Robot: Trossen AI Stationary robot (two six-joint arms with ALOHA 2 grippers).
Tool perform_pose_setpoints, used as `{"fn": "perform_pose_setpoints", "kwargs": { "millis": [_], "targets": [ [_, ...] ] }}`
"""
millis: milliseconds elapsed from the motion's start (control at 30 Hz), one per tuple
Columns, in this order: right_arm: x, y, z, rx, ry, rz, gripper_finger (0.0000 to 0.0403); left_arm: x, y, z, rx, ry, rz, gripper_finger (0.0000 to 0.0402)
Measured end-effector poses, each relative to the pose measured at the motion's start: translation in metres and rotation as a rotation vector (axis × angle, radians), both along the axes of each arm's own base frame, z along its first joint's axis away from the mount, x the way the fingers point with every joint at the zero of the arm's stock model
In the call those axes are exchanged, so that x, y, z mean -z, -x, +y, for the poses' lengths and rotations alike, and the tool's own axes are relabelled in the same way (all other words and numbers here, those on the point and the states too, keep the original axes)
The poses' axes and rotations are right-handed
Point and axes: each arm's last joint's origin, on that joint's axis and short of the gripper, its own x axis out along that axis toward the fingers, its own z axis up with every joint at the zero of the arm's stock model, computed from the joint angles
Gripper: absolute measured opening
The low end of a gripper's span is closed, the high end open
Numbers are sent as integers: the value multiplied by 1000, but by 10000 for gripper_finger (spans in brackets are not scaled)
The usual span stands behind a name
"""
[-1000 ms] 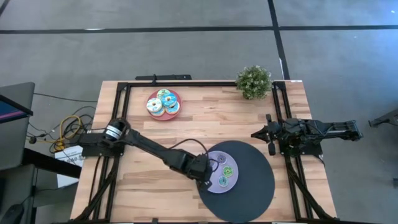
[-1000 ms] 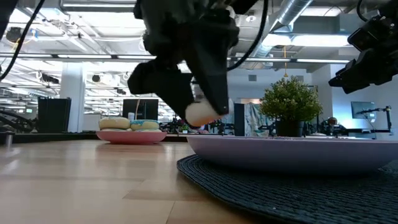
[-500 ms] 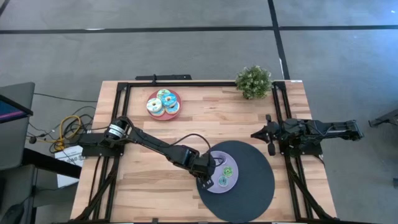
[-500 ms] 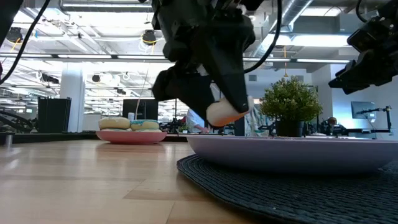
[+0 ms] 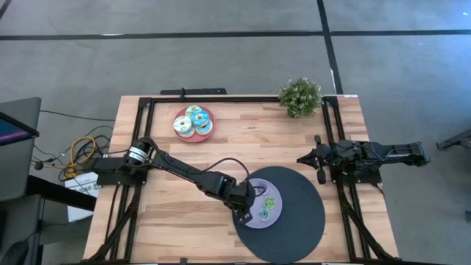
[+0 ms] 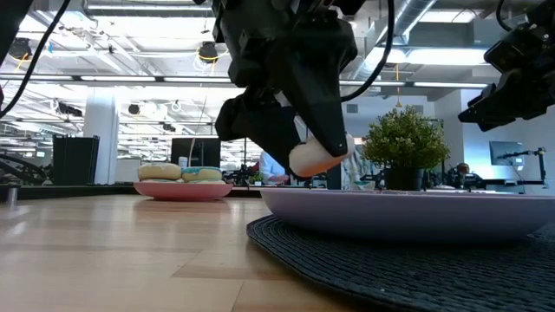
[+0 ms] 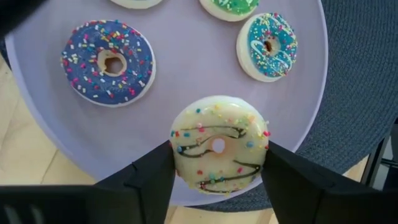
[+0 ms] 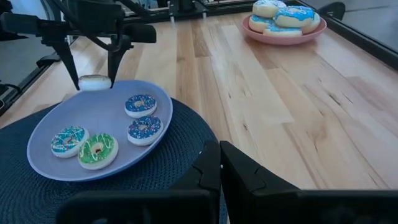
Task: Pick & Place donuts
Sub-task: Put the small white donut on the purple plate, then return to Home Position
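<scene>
My left gripper (image 5: 246, 207) hangs over the left rim of the lavender plate (image 5: 274, 221) and is shut on a cream-white donut (image 7: 219, 152) with dark lines and sprinkles. The plate lies on a dark round mat (image 5: 302, 221). On it lie several small donuts, among them a purple one (image 7: 109, 61), a teal one (image 7: 267, 46) and a green one (image 8: 97, 150). More donuts (image 5: 193, 121) are piled on a pink plate (image 8: 283, 32) near the far edge. My right gripper (image 5: 303, 157) waits shut at the table's right edge. My left gripper pinches the cream-white donut between its two fingers (image 7: 155, 180), which sit on opposite sides of its outer edge (image 7: 177, 155). The fingers come from above, pointing down. The donut lies flat in the hold, lifted clear just above the lavender plate's rim (image 8: 94, 81).
A potted plant (image 5: 300, 96) stands at the far right corner. A black frame (image 5: 184, 94) runs along the table's edges. Bare wood lies between the pink plate and the mat (image 5: 243, 147).
My left gripper has carried the cream-white donut slightly toward the table's right, above the lavender plate's rim, staying shut on it. For the last half second it has kept nearly still.
</scene>
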Motion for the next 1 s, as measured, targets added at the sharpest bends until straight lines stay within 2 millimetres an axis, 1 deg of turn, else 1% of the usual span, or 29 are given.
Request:
{"fn": "perform_pose_setpoints", "kwargs": {
  "millis": [233,333,467,533,600,700,767,833,900,967,1000],
  "targets": [
    [0,0,0,0,0,0,0,0,0,0,7,-5,-2,273],
    [0,0,0,0,0,0,0,0,-1,3,1,-5,-2,292],
    [0,0,0,0,0,0,0,-2,-4,11,-23,37,8,300],
    [0,0,0,0,0,0,0,-8,-7,14,-25,49,4,299],
    [0,0,0,0,0,0,0,-18,-10,14,-18,41,-14,292],
    [0,0,0,0,0,0,0,-35,-13,10,10,4,-55,261],
    [0,0,0,0,0,0,0,-49,-15,3,42,-49,-95,221],
    [0,0,0,0,0,0,0,-65,-17,-10,140,-115,-173,164],
    [0,0,0,0,0,0,0,-79,-14,-28,292,-181,-245,97],
    [0,0,0,0,0,-1,0,-88,-9,-47,459,-256,-307,31],
    [0,0,0,0,0,-1,0,-90,-6,-55,537,-292,-331,17]
  ]
}}
